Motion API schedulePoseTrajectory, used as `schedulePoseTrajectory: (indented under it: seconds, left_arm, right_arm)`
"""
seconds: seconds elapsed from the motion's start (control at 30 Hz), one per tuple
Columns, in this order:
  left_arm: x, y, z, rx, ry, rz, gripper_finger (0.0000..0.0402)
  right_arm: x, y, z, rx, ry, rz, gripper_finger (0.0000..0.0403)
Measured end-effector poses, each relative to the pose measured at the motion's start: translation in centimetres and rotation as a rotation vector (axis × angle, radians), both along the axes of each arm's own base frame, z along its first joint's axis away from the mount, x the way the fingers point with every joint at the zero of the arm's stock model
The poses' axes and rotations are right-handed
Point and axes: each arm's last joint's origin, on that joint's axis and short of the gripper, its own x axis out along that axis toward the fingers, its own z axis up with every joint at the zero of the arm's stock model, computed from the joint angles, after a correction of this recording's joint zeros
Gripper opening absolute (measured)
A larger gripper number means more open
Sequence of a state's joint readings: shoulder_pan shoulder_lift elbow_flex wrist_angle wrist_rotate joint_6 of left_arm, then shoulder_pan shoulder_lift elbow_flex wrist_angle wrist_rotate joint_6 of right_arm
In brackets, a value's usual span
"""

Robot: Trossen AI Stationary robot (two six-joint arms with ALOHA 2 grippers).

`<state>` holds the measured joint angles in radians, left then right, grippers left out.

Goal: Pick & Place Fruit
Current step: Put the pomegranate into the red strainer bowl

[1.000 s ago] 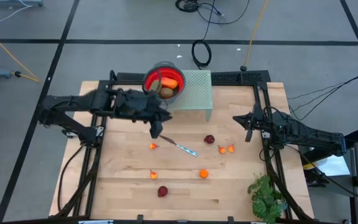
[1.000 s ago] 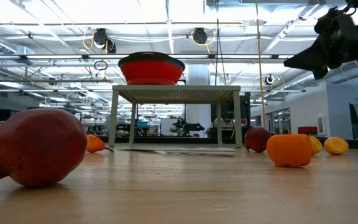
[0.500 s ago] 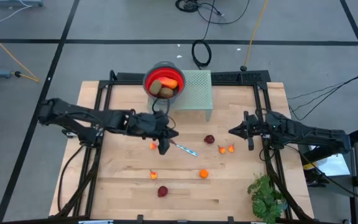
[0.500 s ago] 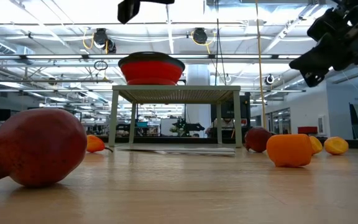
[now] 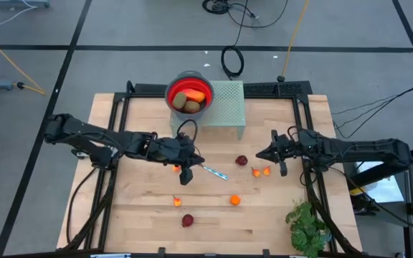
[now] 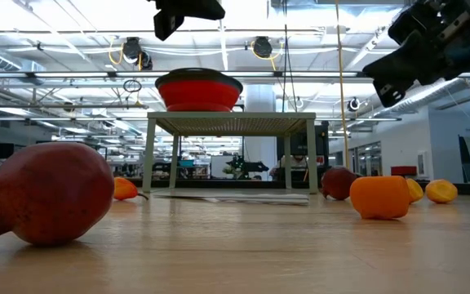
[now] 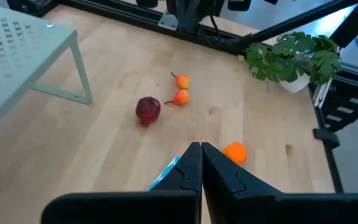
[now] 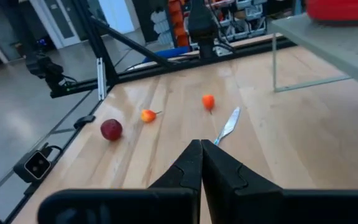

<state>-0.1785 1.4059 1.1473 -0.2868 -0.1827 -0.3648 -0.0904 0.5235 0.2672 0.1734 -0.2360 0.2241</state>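
Fruit lies scattered on the wooden table: a dark red piece (image 5: 241,160), two tiny orange ones (image 5: 261,171), another tiny one (image 5: 176,201), an orange piece (image 5: 234,200) and a dark red piece (image 5: 187,221) near the front. A red bowl (image 5: 188,95) on a green stand (image 5: 224,104) holds olive-brown ovals and a red-orange piece. My left gripper (image 5: 187,174) hangs shut above the table, beside the silver knife (image 5: 214,171) and over a tiny orange piece (image 5: 176,168). My right gripper (image 5: 258,155) is shut, in the air to the right of the dark red piece.
A green leafy plant (image 5: 308,226) stands at the near right corner. Dark frame rails (image 5: 113,143) run along the left and right sides of the table. The stand's legs (image 6: 149,159) rise from the far middle of the table.
My left gripper has come down from beside the bowl toward the near edge, ending over the knife's blade end. My right gripper has moved toward the table's left, closer to the dark red piece, and has turned a little. No fruit has moved.
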Motion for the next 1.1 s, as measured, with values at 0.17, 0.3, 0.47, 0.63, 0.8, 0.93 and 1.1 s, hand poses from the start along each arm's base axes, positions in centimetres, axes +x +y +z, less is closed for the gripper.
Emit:
schedulePoseTrajectory:
  seconds: [0.17,0.3,0.47,0.63,0.8,0.93,1.1]
  left_arm:
    - [-0.1,0.2,-0.2,0.011,0.026,-0.075,0.0006]
    - [-0.1,0.5,-0.4,0.024,0.053,-0.092,0.0003]
    - [-1.0,0.9,0.1,0.045,0.066,-0.104,0.0003]
    - [-2.8,1.3,0.9,0.059,0.011,-0.100,0.0008]
    - [-5.9,1.8,0.2,-0.004,-0.063,-0.066,0.0004]
    - [-8.6,2.1,-0.7,-0.037,-0.125,-0.053,0.0005]
    - [-11.7,2.6,-1.2,-0.042,-0.183,-0.053,0.0010]
  right_arm:
    - [1.0,0.3,-0.2,-0.009,-0.005,-0.017,0.0000]
    - [1.5,0.5,-0.3,-0.017,-0.012,-0.039,0.0000]
    - [2.1,0.8,0.0,-0.023,-0.011,-0.049,0.0000]
    - [2.8,0.9,0.9,-0.041,-0.006,-0.052,0.0000]
    - [3.6,0.9,2.0,-0.091,-0.004,-0.051,0.0000]
    - [4.5,0.9,3.2,-0.116,0.019,-0.046,0.0000]
    - [5.8,1.0,4.6,-0.147,0.117,-0.032,0.0000]
